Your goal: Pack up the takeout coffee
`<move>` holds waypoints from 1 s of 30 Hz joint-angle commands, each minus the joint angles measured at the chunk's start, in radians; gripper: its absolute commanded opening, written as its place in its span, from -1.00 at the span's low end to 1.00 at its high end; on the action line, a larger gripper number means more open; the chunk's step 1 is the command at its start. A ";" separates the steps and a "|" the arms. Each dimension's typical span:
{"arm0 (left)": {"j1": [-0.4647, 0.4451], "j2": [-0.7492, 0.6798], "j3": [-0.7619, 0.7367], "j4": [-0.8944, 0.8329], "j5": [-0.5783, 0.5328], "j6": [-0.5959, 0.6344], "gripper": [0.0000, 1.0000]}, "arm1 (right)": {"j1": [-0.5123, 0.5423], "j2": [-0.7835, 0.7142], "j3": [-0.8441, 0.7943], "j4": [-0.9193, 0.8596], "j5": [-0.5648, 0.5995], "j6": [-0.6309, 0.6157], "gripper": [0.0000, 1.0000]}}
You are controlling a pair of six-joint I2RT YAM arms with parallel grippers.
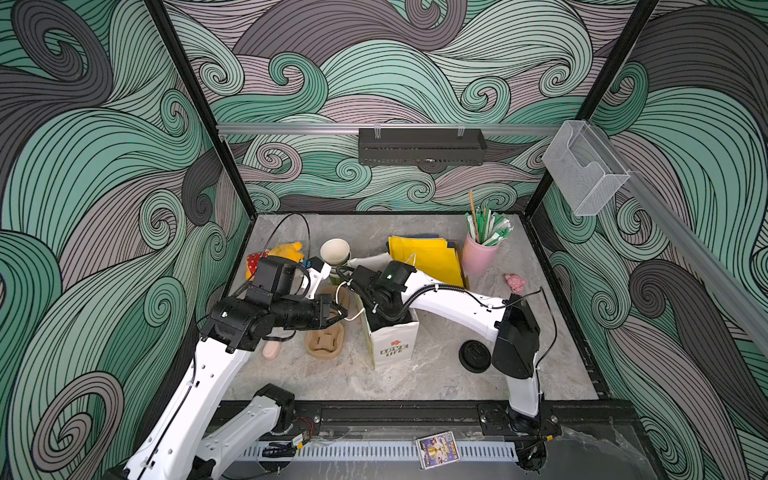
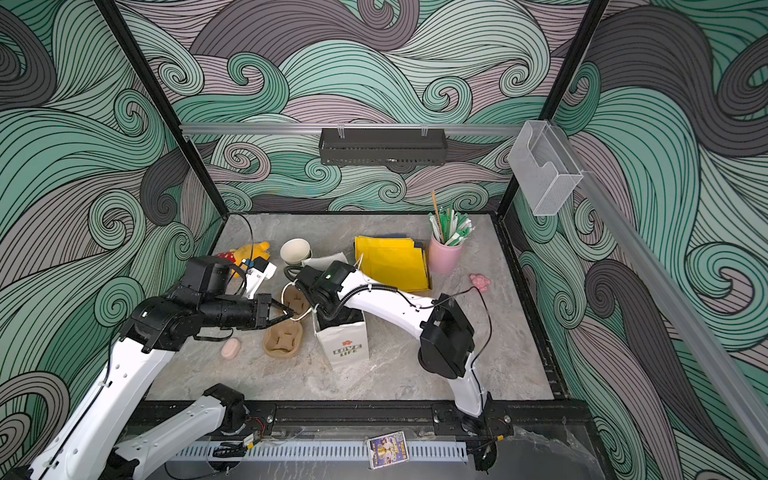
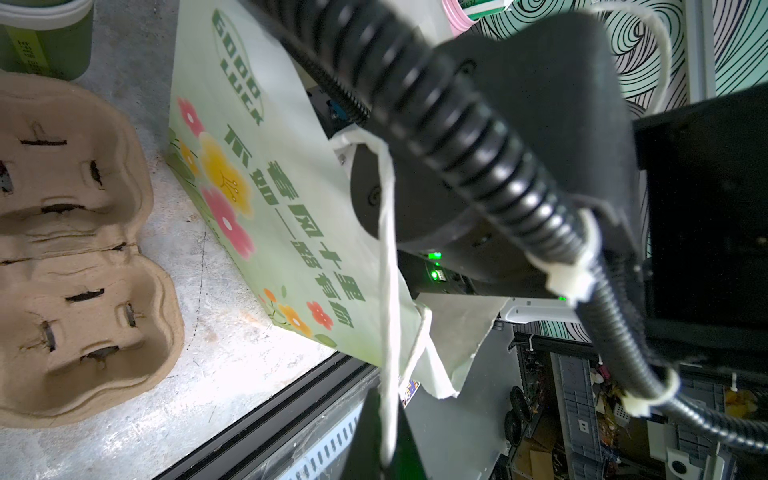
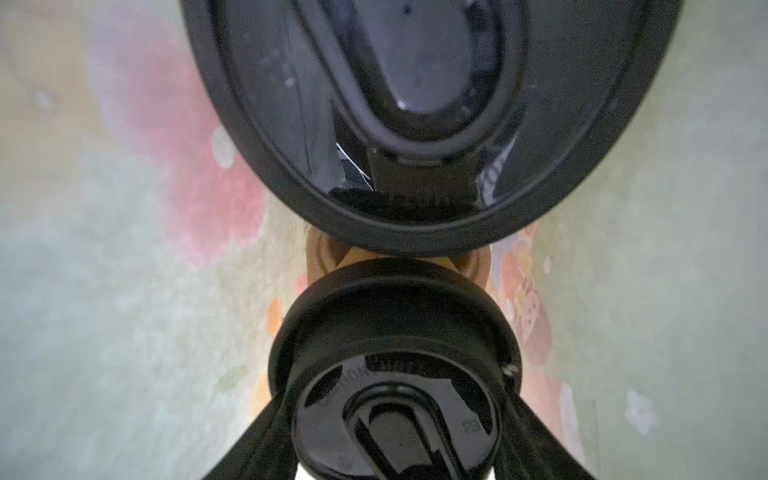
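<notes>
Two lidded cups (image 4: 415, 104) inside one bag (image 1: 392, 347)

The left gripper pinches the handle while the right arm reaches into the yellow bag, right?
Not yellow. In both top views the right arm reaches into the white bag; the yellow bags lie behind it. The left gripper does pinch the handle.

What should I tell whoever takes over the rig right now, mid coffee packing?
The left gripper is shut on the white handle of the paper bag, which stands upright.
The right gripper is down inside the bag, closed around the near lidded cup.
The other lidded cup sits right beside it in the bag.
Done: both coffees are inside the bag.
Left: probably release the cup, lift the right arm out, then let go of the handle. Whether the held cup rests on the bag floor is hidden.
</notes>
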 commanded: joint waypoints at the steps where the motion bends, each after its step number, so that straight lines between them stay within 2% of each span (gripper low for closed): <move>1: 0.001 -0.013 0.000 -0.030 -0.007 0.023 -1.00 | 0.003 0.057 -0.028 0.033 0.010 0.001 0.07; 30: 0.000 -0.019 0.012 -0.039 -0.037 0.026 -1.00 | -0.005 0.184 -0.096 0.082 -0.012 -0.046 0.05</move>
